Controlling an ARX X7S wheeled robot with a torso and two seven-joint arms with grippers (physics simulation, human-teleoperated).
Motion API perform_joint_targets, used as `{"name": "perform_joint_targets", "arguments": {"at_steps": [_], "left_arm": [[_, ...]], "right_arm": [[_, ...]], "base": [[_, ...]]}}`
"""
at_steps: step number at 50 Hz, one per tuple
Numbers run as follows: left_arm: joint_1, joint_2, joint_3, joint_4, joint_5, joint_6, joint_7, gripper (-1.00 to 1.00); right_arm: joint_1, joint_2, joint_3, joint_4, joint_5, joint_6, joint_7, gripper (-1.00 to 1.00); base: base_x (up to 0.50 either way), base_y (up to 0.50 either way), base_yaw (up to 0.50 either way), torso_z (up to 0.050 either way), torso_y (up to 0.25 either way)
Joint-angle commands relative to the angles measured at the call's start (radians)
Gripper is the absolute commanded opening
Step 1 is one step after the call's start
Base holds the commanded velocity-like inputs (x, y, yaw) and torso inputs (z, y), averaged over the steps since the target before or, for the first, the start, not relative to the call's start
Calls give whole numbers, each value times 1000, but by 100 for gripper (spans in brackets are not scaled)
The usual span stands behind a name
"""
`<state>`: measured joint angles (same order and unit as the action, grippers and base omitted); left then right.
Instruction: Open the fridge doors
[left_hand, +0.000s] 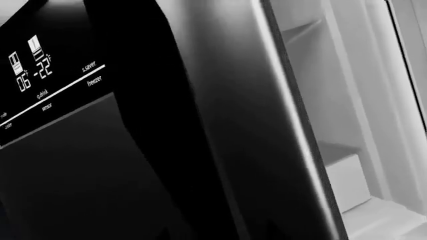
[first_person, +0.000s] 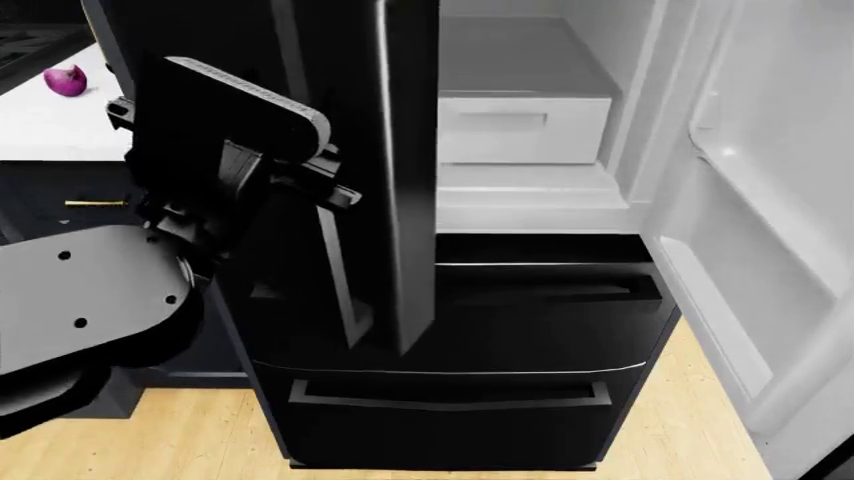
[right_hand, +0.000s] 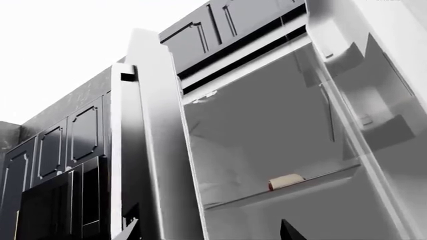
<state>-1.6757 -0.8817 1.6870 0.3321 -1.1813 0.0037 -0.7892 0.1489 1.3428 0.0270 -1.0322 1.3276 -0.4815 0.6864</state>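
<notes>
One door (first_person: 747, 260) is wide open; the left door (first_person: 400, 170) stands tall, half open, just right of your left gripper (first_person: 314, 175). Its grip: can't tell.

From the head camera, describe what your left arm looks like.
The left arm has a broad, rounded matte-grey shell link with small dark screw holes. Beyond it sits a black angular wrist assembly of blocky brackets with a grey-edged curved top. The claw itself is not discernible, and no cables show.

Left fridge door (first_person: 400, 170) stands ajar left of the wide-open right door (first_person: 761, 250).
</notes>
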Motion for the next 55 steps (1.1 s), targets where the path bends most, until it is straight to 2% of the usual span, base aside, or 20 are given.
{"name": "perform_joint_targets", "arguments": {"at_steps": [1, 18, 19, 37, 48, 51, 55], "left_arm": [[-224, -54, -175, 280, 225, -41, 10, -100], [-232, -60, -178, 301, 280, -45, 42, -100], [-232, -60, -178, 302, 281, -45, 42, 100], [-231, -72, -191, 305, 275, -60, 26, 100], [-421, -125, -225, 348, 306, -288, 7, 100], [-436, -105, -229, 321, 342, -289, 32, 100], [-395, -28, -227, 209, 404, -167, 135, 100]], "right_arm": [[15, -4, -23, 4, -7, 3, -2, 100], [6, 1, -25, 0, -16, -4, 1, 100], [5, 1, -25, 0, -16, -4, 2, 100], [6, 8, -32, 0, -19, -13, 2, 100], [12, 13, -35, 1, -17, -17, 5, 100], [12, 16, -35, 0, -16, -19, 4, 100], [27, 13, -46, 2, -13, -14, 0, 100]], "base": [[0, -4, 0, 0, 11], [-4, -3, -3, 3, 11], [-13, 0, 0, 10, 11], [-1, -1, -1, 1, 2], [0, 0, 0, 0, 0], [0, 0, 0, 0, 0], [0, 0, 0, 0, 0]]}}
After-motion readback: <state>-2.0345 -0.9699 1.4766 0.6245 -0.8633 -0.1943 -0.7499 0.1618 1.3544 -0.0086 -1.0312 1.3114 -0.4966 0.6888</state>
